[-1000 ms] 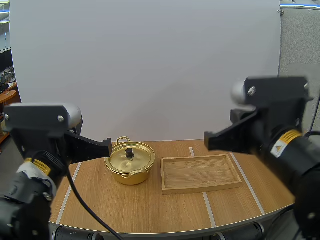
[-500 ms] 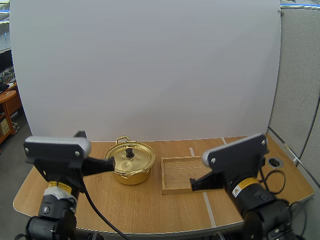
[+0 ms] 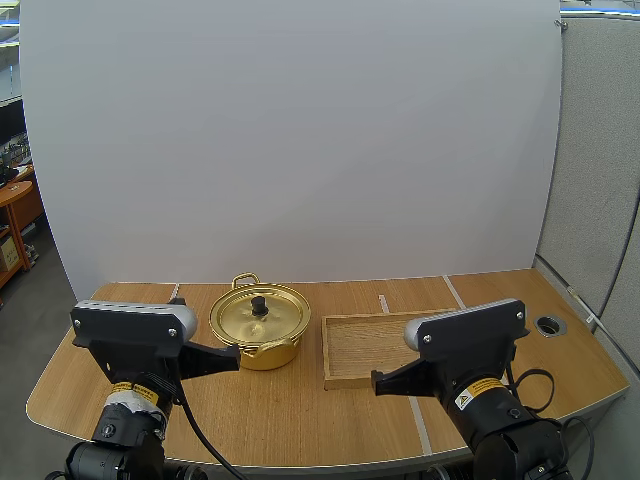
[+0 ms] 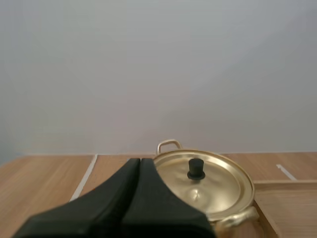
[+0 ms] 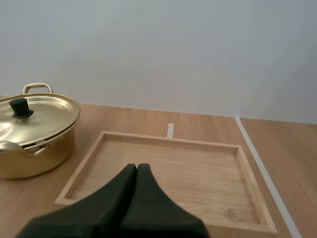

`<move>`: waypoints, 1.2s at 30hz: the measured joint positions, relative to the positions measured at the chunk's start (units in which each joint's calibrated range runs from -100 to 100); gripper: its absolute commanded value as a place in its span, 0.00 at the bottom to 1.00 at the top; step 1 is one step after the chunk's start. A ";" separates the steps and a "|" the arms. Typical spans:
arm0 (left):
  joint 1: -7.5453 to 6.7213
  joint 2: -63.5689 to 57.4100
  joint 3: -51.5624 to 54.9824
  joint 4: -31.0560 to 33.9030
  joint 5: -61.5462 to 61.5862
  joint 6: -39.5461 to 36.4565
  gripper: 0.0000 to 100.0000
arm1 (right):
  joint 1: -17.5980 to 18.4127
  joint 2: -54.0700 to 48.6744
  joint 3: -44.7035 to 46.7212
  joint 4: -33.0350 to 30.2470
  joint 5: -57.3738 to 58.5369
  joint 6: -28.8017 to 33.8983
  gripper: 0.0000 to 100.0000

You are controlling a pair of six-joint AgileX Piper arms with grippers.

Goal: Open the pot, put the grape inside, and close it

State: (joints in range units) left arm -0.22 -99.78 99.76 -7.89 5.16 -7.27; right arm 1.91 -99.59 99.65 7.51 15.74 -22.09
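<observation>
Left gripper (image 3: 237, 358) clenched on nothing, fingers together as one wedge, low at the near-left side of the pot (image 3: 265, 356). Pot stands with lid (image 3: 278, 318) on (black knob up), and the wooden tray (image 3: 350, 345) lies just right of the pot. Right gripper (image 3: 378, 381) also clenched empty, farther right of the pot, over the tray's near edge.

Pot (image 3: 262, 352) shiny gold, lid (image 3: 278, 318) same gold, knob (image 3: 259, 303) black. Tray (image 3: 350, 345) pale wood, fine grain. Desk (image 3: 290, 415) warmer brown wood-grain, white tape lines (image 3: 455, 292). Left fingers (image 4: 130, 188), right fingers (image 5: 130, 193) matte black.
</observation>
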 measured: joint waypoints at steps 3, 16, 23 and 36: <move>0.00 0.00 0.00 0.00 6.71 0.01 0.00 | 0.00 0.00 0.00 0.38 7.42 0.00 0.00; 0.00 0.00 0.15 0.00 24.86 1.28 0.00 | 0.00 0.00 0.16 0.59 15.75 0.00 0.00; 0.00 0.00 0.15 0.00 24.86 1.28 0.00 | 0.00 0.00 0.16 0.59 15.75 0.00 0.00; 0.00 0.00 0.15 0.00 24.86 1.28 0.00 | 0.00 0.00 0.16 0.59 15.75 0.00 0.00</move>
State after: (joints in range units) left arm -0.22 -99.78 99.92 -7.89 30.03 -5.99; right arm 1.91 -99.59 99.81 8.10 31.49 -22.09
